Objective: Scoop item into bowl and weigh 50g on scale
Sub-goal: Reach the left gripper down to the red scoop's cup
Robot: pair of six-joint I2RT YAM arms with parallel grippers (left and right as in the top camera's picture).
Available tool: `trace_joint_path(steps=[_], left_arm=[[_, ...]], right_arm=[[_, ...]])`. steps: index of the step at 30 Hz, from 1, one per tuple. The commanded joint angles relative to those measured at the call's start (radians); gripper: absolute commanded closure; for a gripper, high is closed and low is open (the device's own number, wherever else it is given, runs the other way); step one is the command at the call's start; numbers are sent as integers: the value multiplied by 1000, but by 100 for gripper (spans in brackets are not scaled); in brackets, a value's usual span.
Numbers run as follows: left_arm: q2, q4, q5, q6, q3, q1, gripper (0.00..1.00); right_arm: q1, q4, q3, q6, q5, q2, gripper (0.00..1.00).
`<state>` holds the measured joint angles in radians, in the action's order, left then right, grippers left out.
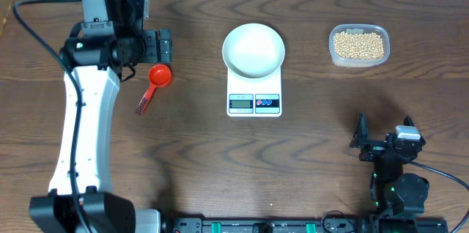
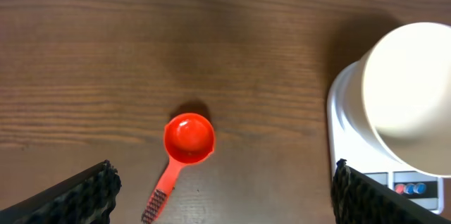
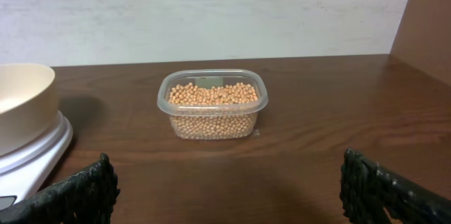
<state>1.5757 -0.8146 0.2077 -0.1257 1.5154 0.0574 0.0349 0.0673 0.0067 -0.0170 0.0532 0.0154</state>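
The white bowl [image 1: 253, 48] sits empty on the white scale [image 1: 254, 101] at the table's middle; both also show in the left wrist view, bowl [image 2: 412, 97] on scale [image 2: 345, 139]. Pale-tan beans [image 1: 358, 44] fill a clear plastic tub [image 3: 211, 104] at the back right. A red scoop [image 1: 156, 79] lies on the table left of the scale, bowl end up, also in the left wrist view [image 2: 187, 143]. My left gripper [image 1: 163, 45] is open above the scoop, empty. My right gripper [image 1: 382, 132] is open and empty near the front right, facing the tub.
The bowl [image 3: 21, 101] and scale [image 3: 35, 153] edge show at the left of the right wrist view. A white wall runs behind the table's far edge. Bare wood lies between scale and tub.
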Motion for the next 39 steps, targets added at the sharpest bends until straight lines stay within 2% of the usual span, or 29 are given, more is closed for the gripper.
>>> trace_joint_path(steps=[1,5,8,14,18,22,34,39], left_arm=[[44,25,-25,-68,15,11,2],[132,38,-25,-144,14,25,2],[193,38,-24,-155,14,53,0],[282,38,-5,-212,14,133,4],[335,56,-6,-244,14,154,14],[406,100,-6,-244,14,151,32],[523,144,-5,-244,14,151,42],[523,150,5,-244,13,151,57]], right_arm=[[-3,3,-1,7,8,-3,1],[-3,4,-1,7,8,-3,1],[-3,4,-1,7,8,-3,1],[-3,3,-1,7,8,-3,1],[-3,3,-1,7,8,-3,1],[-3,4,-1,7,8,-3,1],[-3,3,-1,7,8,-3,1],[-3,4,-1,7,8,-3,1]])
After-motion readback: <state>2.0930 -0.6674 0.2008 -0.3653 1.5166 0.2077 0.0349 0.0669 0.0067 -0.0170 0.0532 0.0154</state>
